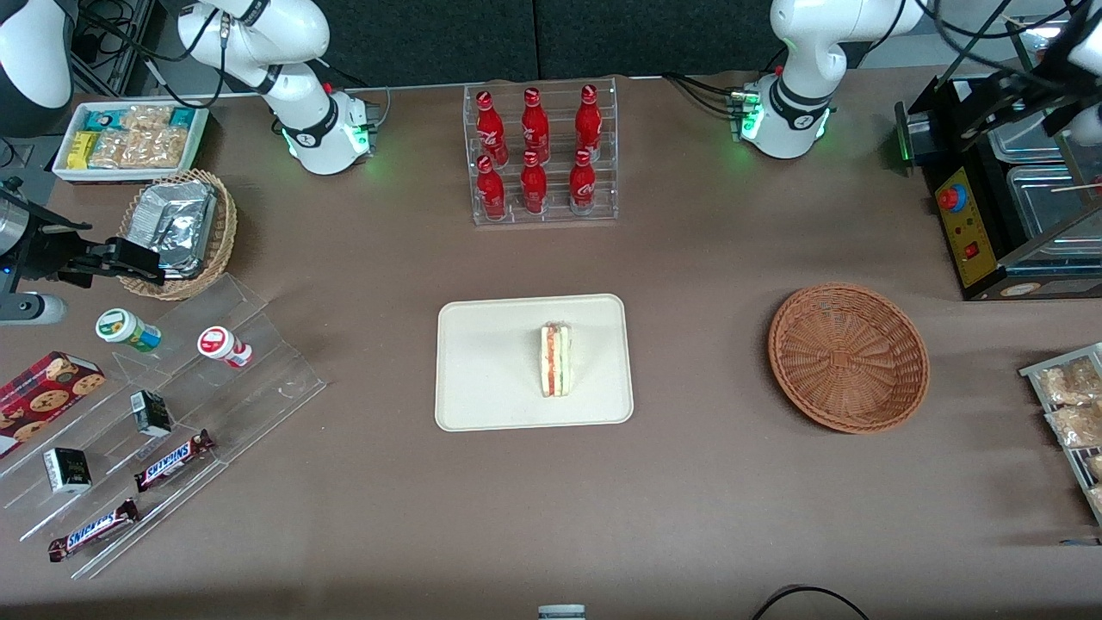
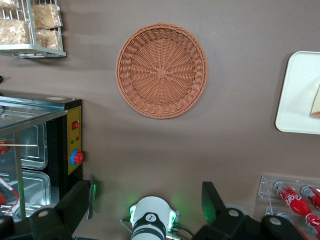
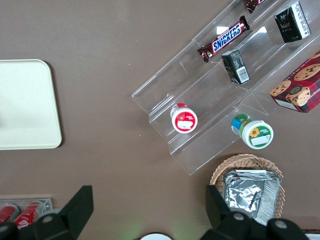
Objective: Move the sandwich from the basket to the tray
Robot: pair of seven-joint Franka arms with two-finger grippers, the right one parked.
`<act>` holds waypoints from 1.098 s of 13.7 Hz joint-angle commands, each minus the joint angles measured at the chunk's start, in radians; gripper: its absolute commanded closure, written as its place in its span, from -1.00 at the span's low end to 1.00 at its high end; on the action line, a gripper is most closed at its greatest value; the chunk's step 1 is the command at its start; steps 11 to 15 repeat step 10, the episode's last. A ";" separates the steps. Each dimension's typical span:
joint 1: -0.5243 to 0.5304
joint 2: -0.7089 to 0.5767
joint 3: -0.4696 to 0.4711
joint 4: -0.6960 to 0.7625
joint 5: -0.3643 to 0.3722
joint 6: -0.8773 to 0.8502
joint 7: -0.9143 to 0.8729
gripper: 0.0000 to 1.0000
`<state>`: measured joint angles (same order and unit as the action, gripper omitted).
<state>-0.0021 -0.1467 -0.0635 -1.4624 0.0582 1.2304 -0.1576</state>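
In the front view, the sandwich [image 1: 556, 360] is standing on its edge near the middle of the tray [image 1: 482, 396], well apart from the bare basket [image 1: 848, 356], so the placing looks done. In the left wrist view, the gripper [image 2: 150, 205] is hovering high above the table with fingers [image 2: 212, 200] spread wide and holding nothing, the basket [image 2: 161, 70] lying ahead of the fingertips, likely because the arm is clearing the table. The right wrist view is showing only a bare corner of the tray [image 3: 25, 105].
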 commanded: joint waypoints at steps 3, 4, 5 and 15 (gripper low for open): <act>-0.056 -0.019 0.048 -0.039 -0.012 0.010 0.016 -0.99; -0.056 -0.013 0.048 -0.039 -0.017 0.012 0.021 -0.99; -0.053 -0.007 0.048 -0.038 -0.040 0.024 0.033 -0.99; -0.053 0.030 0.040 -0.019 -0.047 0.037 0.067 -0.99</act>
